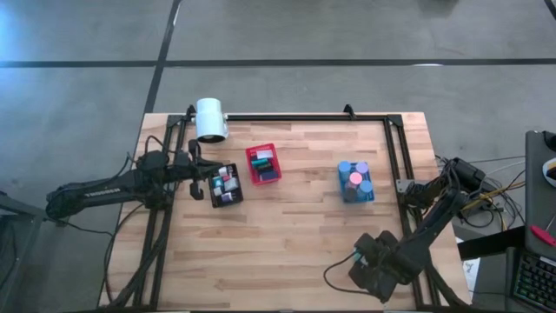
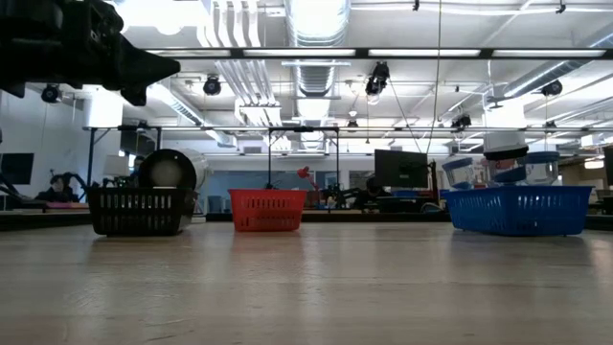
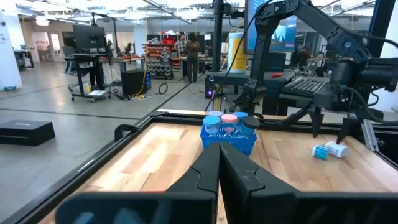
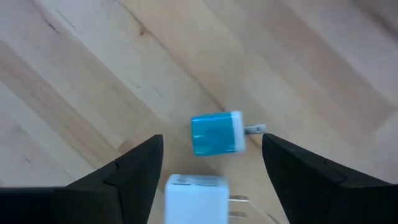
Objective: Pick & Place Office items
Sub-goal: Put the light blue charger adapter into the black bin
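Note:
Two small plug-shaped office items lie side by side on the wood near the table's near right corner: a blue one [image 4: 216,134] and a white one [image 4: 198,190], each with metal prongs. My right gripper [image 4: 211,163] hangs open above them, pointing steeply down, one finger on either side and touching neither. The left wrist view shows the same pair, blue [image 3: 320,152] and white [image 3: 337,149], under that gripper [image 3: 328,127]. My left gripper [image 3: 219,163] is shut, level, over the black bin [image 1: 226,185] at the table's left.
A red bin [image 1: 264,165] sits at the middle far side, and a blue bin [image 1: 355,181] with round lidded pots sits to its right. A white cylinder [image 1: 210,119] lies at the far left edge. A black frame [image 1: 395,148] borders the table.

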{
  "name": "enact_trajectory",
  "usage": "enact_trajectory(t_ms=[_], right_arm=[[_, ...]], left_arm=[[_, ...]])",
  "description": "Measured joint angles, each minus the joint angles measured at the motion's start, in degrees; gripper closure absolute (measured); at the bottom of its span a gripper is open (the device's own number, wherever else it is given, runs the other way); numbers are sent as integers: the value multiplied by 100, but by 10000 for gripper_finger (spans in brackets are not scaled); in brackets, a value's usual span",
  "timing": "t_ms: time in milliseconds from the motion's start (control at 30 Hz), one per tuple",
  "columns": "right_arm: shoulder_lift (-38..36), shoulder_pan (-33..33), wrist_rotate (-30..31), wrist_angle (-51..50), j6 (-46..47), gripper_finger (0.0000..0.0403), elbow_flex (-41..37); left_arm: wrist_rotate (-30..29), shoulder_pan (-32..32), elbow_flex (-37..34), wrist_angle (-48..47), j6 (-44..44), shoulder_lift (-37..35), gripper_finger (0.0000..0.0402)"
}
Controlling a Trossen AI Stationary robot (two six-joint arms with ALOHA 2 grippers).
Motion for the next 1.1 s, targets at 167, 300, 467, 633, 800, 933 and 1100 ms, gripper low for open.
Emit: enact_trajectory(t_ms=[167,300,467,633,800,933,1100], right_arm=[[2,17,-8,849,-143,112,-350],[4,18,-4,855,-180,102,-461],[4,16,-4,792,-194,101,-495],[4,11,-9,769,-259,102,-495],[4,11,-346,600,-150,106,-490],[4,11,-449,591,-146,106,-490],[4,-18,-453,584,-208,115,-522]], left_arm=[[0,-1,0,64,0,0,387],[0,0,-2,95,0,2,388],[2,0,-2,85,-26,4,388],[2,0,-2,83,-44,4,388],[4,-2,-2,83,-72,4,388],[7,0,-4,83,-72,4,388],[11,0,-4,81,-72,7,387]])
